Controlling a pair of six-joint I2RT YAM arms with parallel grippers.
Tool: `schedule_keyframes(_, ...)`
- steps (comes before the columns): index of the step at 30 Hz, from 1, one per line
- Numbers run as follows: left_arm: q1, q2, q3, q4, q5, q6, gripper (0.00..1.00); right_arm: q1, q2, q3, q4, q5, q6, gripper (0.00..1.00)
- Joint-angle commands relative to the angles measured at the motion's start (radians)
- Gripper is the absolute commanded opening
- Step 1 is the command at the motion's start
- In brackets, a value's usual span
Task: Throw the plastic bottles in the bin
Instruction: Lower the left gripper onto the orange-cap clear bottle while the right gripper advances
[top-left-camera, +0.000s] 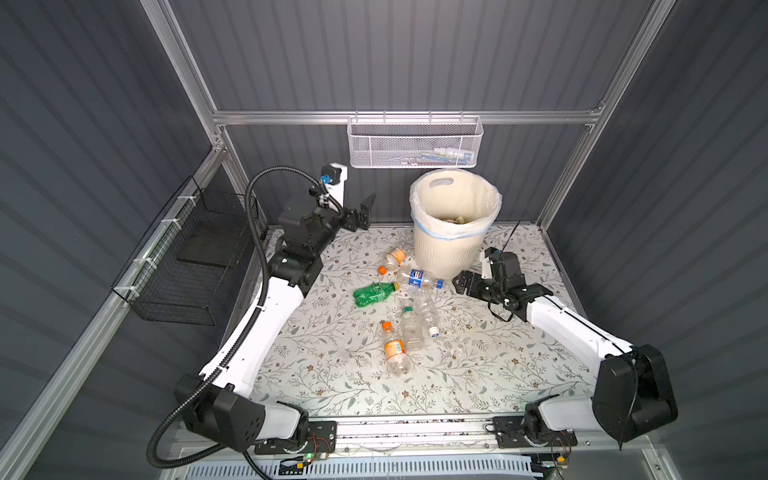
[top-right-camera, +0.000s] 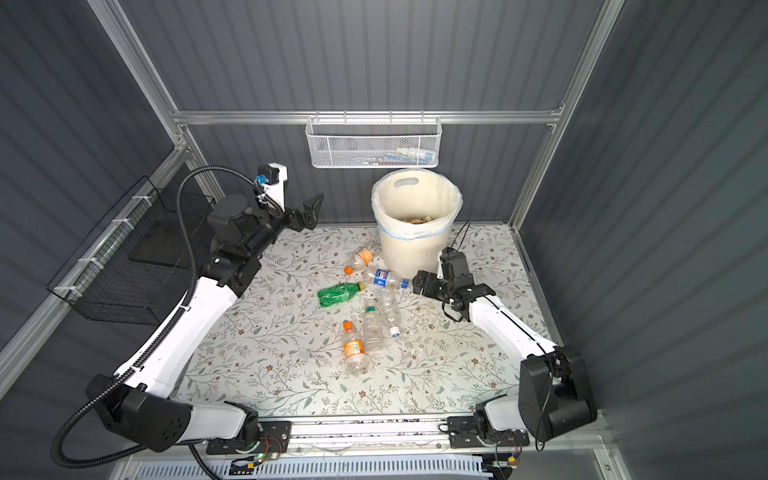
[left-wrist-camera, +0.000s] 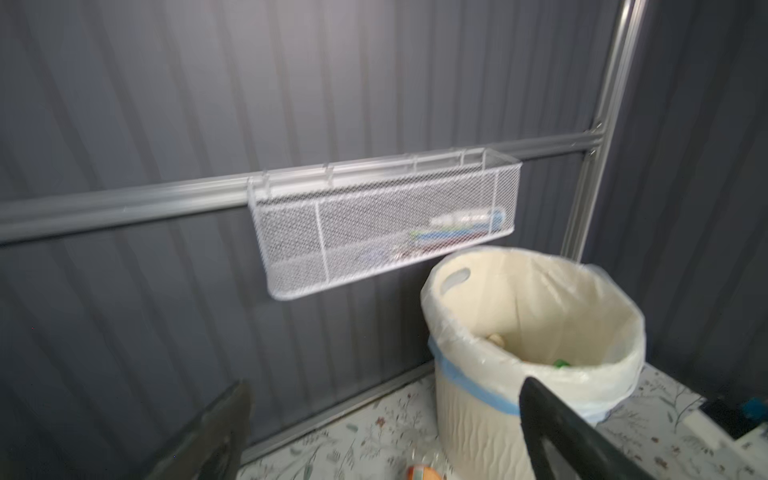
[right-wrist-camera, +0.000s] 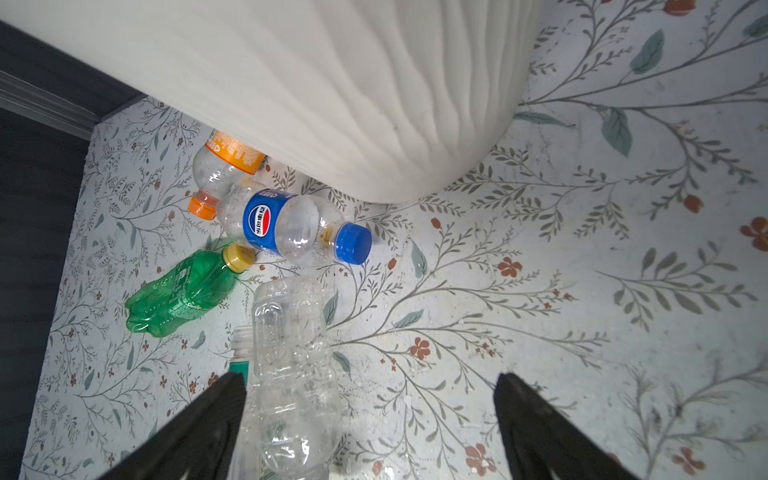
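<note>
The cream ribbed bin with its white liner stands at the back of the table, and bottles lie in its bottom. Several plastic bottles lie on the table in front of it: an orange-label one, a blue-label one, a green one, clear ones, and an orange-cap one. My left gripper is raised left of the bin, open and empty. My right gripper hangs low by the bin's base, open, with a clear bottle beside one finger.
A white mesh basket hangs on the back rail just above the bin. A black wire basket is fixed to the left wall. The table carries a flowered cover and is walled on three sides.
</note>
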Motion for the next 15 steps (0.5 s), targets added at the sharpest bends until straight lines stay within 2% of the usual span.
schedule_keyframes(1,0.024,-0.028,-0.13,-0.074,-0.053,-0.04,1.0,0.031,-0.012,0.038,-0.093,0.02,-0.071,0.95)
schedule_keyframes(5,0.03,-0.109,-0.293,-0.088,-0.048,-0.123,1.0,0.105,-0.009,0.033,-0.145,0.038,-0.082,0.95)
schedule_keyframes(9,0.029,-0.175,-0.395,-0.152,-0.027,-0.217,1.0,0.188,0.032,0.028,-0.149,0.064,-0.075,0.95)
schedule_keyframes(12,0.029,-0.226,-0.448,-0.198,-0.006,-0.275,0.99,0.218,0.066,0.028,-0.137,0.066,-0.056,0.94)
schedule_keyframes(15,0.026,-0.258,-0.493,-0.235,0.058,-0.363,0.95,0.224,0.085,0.028,-0.104,0.054,-0.038,0.94)
